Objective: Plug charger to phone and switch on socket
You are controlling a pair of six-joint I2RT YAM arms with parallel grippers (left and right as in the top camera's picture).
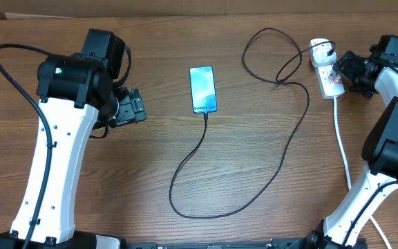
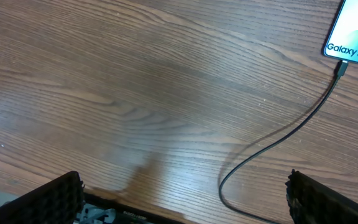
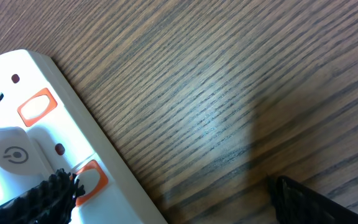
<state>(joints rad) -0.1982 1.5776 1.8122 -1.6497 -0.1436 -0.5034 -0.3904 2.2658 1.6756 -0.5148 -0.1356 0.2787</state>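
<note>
The phone [image 1: 202, 89] lies flat at mid-table, its light blue screen up. The black charger [image 1: 280, 163] cable runs from the phone's bottom edge in a wide loop across the table up to the white socket [image 1: 327, 71] at the far right. In the left wrist view the connector [image 2: 341, 68] sits in the phone [image 2: 357, 30]. My left gripper [image 1: 133, 107] is open left of the phone, holding nothing. My right gripper [image 1: 345, 69] is open beside the socket. One fingertip [image 3: 39, 200] hangs over the socket [image 3: 114, 193] near an orange-rimmed switch [image 3: 89, 178]; whether it touches is unclear.
A thick white cord [image 1: 342, 149] runs from the socket toward the table's front right, past the right arm's base. The charger cable [image 2: 278, 140] curves across the wood in front of my left gripper [image 2: 184, 186]. Bare wood lies between my right gripper's [image 3: 169, 183] fingers.
</note>
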